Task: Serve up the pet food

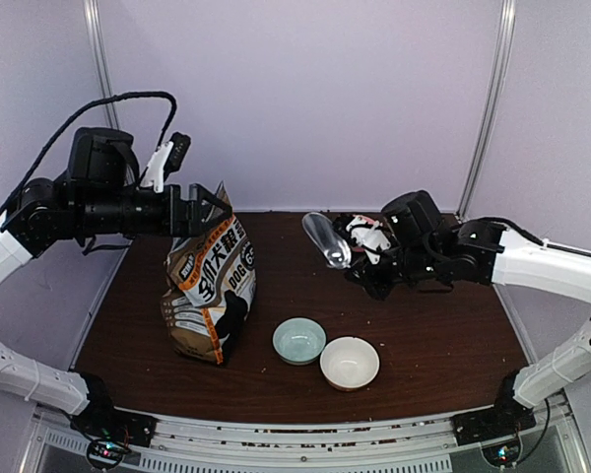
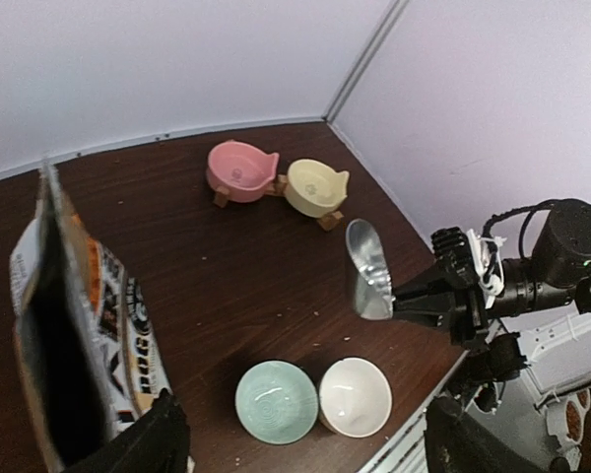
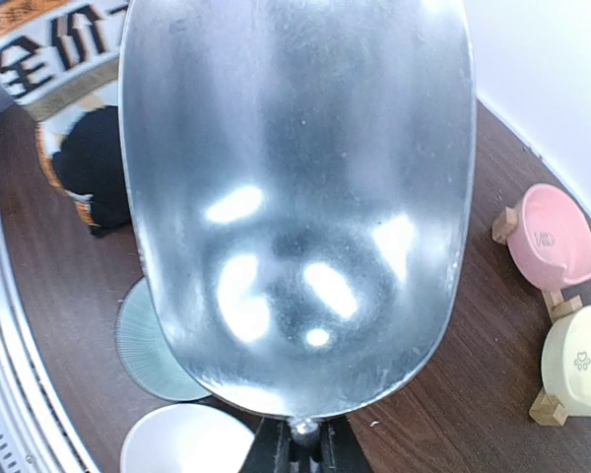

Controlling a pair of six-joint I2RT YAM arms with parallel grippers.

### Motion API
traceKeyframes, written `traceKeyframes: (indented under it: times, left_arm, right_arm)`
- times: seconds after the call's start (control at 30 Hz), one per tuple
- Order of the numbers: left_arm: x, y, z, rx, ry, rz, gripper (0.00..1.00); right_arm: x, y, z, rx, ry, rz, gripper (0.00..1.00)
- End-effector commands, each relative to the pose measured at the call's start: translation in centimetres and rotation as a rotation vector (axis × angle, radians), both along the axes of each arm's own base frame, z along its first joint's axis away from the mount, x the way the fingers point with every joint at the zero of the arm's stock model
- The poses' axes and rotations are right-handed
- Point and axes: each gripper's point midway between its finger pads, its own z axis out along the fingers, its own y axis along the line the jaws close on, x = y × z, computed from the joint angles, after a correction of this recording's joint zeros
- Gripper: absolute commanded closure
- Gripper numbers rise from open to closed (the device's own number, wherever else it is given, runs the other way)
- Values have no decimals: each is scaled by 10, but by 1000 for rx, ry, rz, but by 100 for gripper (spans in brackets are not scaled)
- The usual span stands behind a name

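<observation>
No pet food shows in any view. The brown paper dog-food bag (image 1: 212, 286) stands upright on the left of the table with its mouth open and its inside dark (image 2: 54, 365). My left gripper (image 1: 207, 209) hovers open at the bag's top edge. In its wrist view the fingers (image 2: 148, 439) stand wide apart with the bag just outside the left one. My right gripper (image 1: 360, 258) is shut on the handle of a metal scoop (image 1: 327, 239), held raised above the table's middle. The scoop's bowl (image 3: 295, 197) is empty, and its handle sits between the jaws (image 3: 300, 448).
A pale green bowl (image 1: 299, 341) and a cream bowl (image 1: 350, 363) sit side by side near the front edge. A pink pet bowl (image 2: 239, 169) and a yellow pet bowl (image 2: 315, 187) on wooden stands are at the back by the wall. A few crumbs dot the wooden tabletop (image 2: 227, 256).
</observation>
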Motion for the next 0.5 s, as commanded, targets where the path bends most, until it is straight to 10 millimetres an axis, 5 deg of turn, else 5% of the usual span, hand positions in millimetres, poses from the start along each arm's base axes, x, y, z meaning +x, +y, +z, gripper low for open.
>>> traceKeyframes:
  times: [0.0, 0.13, 0.3, 0.47]
  left_arm:
    - [-17, -49, 43, -168, -32, -149, 14]
    - [-23, -79, 31, -205, 27, -244, 11]
    - [-18, -82, -5, -142, 111, -210, 12]
    - [-15, -88, -17, -142, 139, -206, 17]
  right_arm:
    - [-29, 0, 18, -95, -50, 44, 100]
    - [-43, 7, 37, -125, -101, 64, 100]
    - [-52, 15, 58, -106, -141, 80, 100]
    - [-63, 25, 66, -120, -167, 128, 100]
